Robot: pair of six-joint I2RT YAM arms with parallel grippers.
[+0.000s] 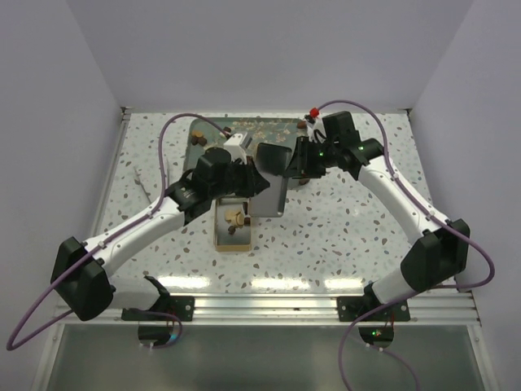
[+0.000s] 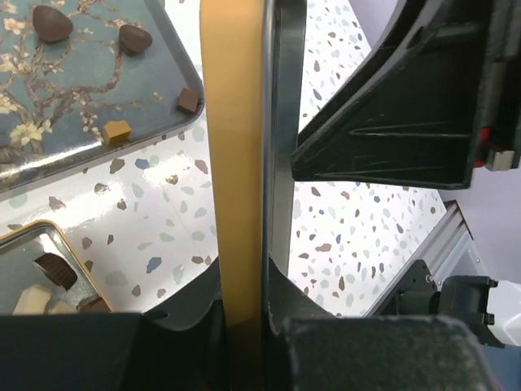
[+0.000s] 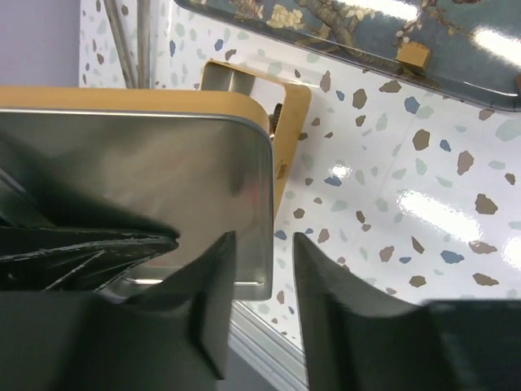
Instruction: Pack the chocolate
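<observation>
1. Currently the left gripper (image 1: 251, 183) is clamped on the lid (image 1: 273, 195) of the gold tin (image 1: 230, 242). In the left wrist view the lid runs edge-on straight up from between the jaws, its gold rim facing the camera.
2. The lid is held off the table (image 1: 342, 236), tilted up on edge, just beside and behind the open tin, with its silver inside turned toward the right arm.
3. The right gripper (image 3: 262, 238) stands narrowly parted. The lid's lower corner sits in the gap between its jaws, and one finger (image 3: 213, 301) overlaps the silver face while the other stands clear of it.
4. Some chocolate (image 1: 234, 220) lies inside the open tin: a dark piece (image 2: 55, 269) and a cream-white one (image 2: 28, 300) show in the left wrist view.
5. More chocolate is on the floral tray (image 2: 89, 90) behind the tin: two dark rounded pieces (image 2: 51, 23) well inside it, and a small dark square (image 2: 189, 100) and a caramel-coloured block (image 2: 116, 130) near its rim.
6. The tray and the tin rest apart on the speckled table.
</observation>
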